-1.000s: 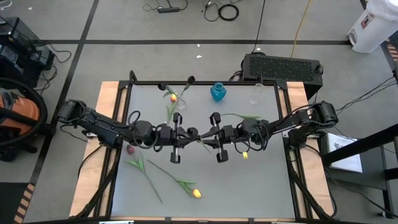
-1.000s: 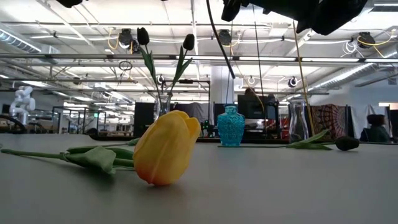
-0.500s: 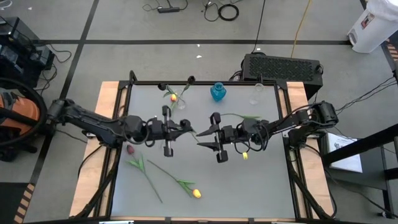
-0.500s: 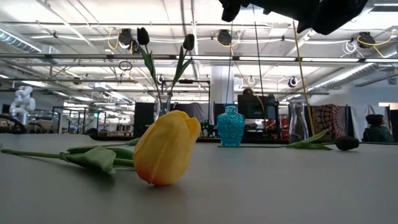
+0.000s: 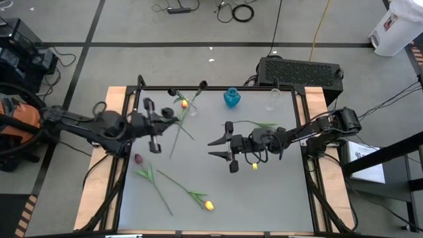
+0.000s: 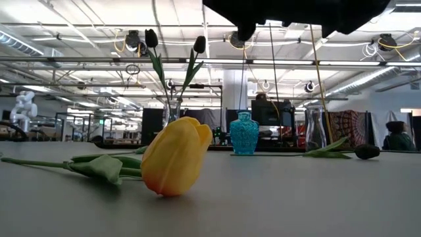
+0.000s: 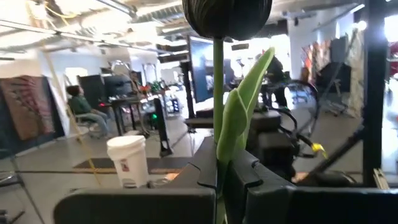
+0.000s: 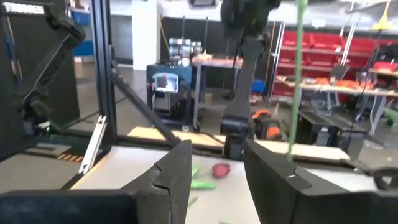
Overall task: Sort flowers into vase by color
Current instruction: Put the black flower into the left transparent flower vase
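Observation:
A black-headed flower with a green stem and leaf stands upright in my left gripper, which is shut on it over the table's left part. Its lower stem hangs down, as the right wrist view also shows. My right gripper stands open at mid-table, pointing left, with nothing between its fingers. A glass vase at the far edge holds two black flowers. A blue vase and a clear vase stand to its right. My left gripper pinches the flower's stem together with a leaf between its two fingers, below the head. The fingers come about level from the table's left side and lie across the stem. The flower is upright and lifted clear, head above the fingers, lower stem hanging free.
A yellow flower lies near the front edge, its stem running left. A dark red flower lies at the left edge with leaves beside it. Another stem with a leaf lies by the right arm. A yellow head shows by the glass vase.
My right gripper has opened and let go of the stem at mid-table. My left gripper, still shut on the flower, has drawn back toward the table's left edge and risen, carrying the flower away from the right gripper.

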Robot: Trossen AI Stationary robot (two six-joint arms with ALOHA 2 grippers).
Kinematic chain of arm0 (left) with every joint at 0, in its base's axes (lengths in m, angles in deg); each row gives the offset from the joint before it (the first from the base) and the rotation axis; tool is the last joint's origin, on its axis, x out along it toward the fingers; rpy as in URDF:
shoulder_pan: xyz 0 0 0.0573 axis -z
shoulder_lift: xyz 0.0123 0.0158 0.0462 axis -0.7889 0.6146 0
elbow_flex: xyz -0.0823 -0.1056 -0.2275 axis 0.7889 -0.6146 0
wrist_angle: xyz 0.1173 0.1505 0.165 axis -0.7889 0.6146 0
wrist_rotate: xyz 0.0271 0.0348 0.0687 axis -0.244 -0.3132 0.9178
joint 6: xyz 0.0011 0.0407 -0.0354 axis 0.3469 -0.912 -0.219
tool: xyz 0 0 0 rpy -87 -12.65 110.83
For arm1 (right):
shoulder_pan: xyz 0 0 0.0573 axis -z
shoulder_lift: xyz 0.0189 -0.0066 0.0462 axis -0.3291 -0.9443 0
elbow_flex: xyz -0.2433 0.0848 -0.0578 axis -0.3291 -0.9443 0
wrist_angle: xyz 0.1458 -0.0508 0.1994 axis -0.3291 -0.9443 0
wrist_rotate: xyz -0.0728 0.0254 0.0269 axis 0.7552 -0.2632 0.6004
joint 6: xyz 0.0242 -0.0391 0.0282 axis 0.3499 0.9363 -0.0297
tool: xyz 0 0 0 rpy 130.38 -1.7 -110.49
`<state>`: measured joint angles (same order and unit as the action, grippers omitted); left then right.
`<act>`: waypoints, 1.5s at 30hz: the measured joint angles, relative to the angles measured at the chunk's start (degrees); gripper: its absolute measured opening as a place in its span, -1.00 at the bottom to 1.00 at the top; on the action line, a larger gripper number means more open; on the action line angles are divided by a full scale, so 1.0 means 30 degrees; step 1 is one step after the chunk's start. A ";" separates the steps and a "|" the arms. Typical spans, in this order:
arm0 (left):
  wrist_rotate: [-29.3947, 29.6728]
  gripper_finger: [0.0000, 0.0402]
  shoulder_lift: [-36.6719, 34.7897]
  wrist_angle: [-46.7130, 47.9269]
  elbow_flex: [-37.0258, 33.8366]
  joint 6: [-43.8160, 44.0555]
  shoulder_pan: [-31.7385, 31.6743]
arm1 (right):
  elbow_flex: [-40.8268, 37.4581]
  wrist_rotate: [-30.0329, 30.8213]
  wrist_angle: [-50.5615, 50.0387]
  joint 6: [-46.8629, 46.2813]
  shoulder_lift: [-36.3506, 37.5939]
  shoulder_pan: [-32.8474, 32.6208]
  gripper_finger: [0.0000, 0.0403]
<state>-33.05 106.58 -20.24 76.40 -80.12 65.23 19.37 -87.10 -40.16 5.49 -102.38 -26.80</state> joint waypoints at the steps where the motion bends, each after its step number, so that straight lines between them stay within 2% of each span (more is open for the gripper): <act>1: 0.0255 -0.99 -0.0407 0.0304 0.0000 -0.0037 0.0000 | 0.0000 0.0007 -0.0272 -0.0083 0.0000 -0.0076 -0.32; 10: 0.3765 -0.99 -0.3118 0.0794 0.0000 -0.3008 -0.0188 | 0.0000 0.0214 -0.1001 -0.0292 0.0000 -0.0791 -0.32; 18: 0.3908 -0.99 -0.4205 -0.0146 0.0000 -0.3890 -0.1749 | 0.0000 0.0240 -0.1568 -0.0465 -0.0007 -0.0882 -0.32; 28: 0.7042 -0.99 -0.4450 0.0451 0.0495 -0.5917 -0.3530 | 0.0000 0.0233 -0.1931 -0.0474 -0.0007 -0.0897 -0.32; 36: 0.7008 -0.99 -0.4316 0.0690 0.0518 -0.6872 -0.5841 | 0.0000 0.0233 -0.2272 -0.0467 -0.0015 -0.0899 -0.32; 40: 0.5451 -0.99 -0.4074 0.0717 0.0525 -0.6756 -0.7894 | 0.0000 0.0233 -0.2203 -0.0436 -0.0015 -0.0897 -0.32; 45: 0.2830 -0.99 -0.3284 0.0641 0.0525 -0.5139 -1.0557 | 0.0000 0.0233 -0.2191 -0.0393 -0.0015 -0.0897 -0.32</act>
<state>-24.56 96.73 -18.32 77.98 -95.54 33.56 19.37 -86.40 -46.73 4.31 -102.42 -29.50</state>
